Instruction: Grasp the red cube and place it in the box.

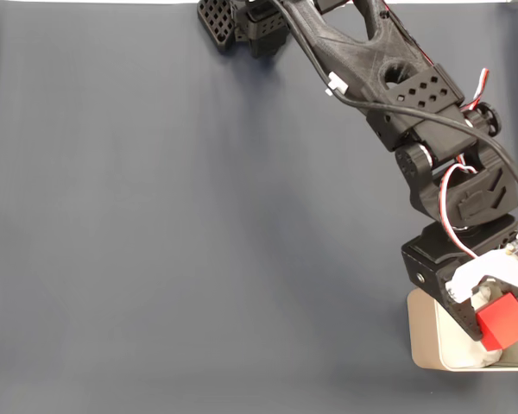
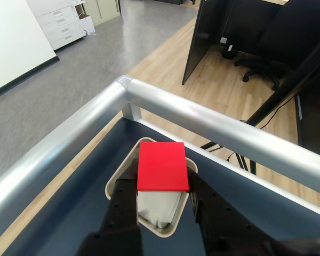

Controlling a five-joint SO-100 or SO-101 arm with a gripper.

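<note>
Fixed view first: the black arm (image 1: 397, 95) reaches from the top edge down toward the lower right corner of the dark grey worktop (image 1: 173, 224), with red and white wires looping along its lower joints. Its end effector (image 1: 494, 321) is closed on the red cube (image 1: 506, 320), which sits clamped between the two black fingers. The cube hangs directly over the box (image 1: 425, 336), a beige square container with rounded corners resting at the worktop's lower right, partly covered by the arm; from this angle it cannot be told whether the cube touches the lining. Wrist view next: the red cube (image 2: 161, 166) shows as a flat red face in the middle of the picture, gripped on its left and right sides by the two dark fingers (image 2: 125, 194) of the end effector (image 2: 161, 193), which are drawn in against it. Beneath the cube lies the box (image 2: 117, 184), its beige rim and white lining visible around and below the red block. Beyond the worktop's edge runs a silver metal rail (image 2: 213, 128) with a rounded corner, and past that a wooden floor, a grey carpet, white drawers (image 2: 64, 26) and an office chair (image 2: 261, 66).
</note>
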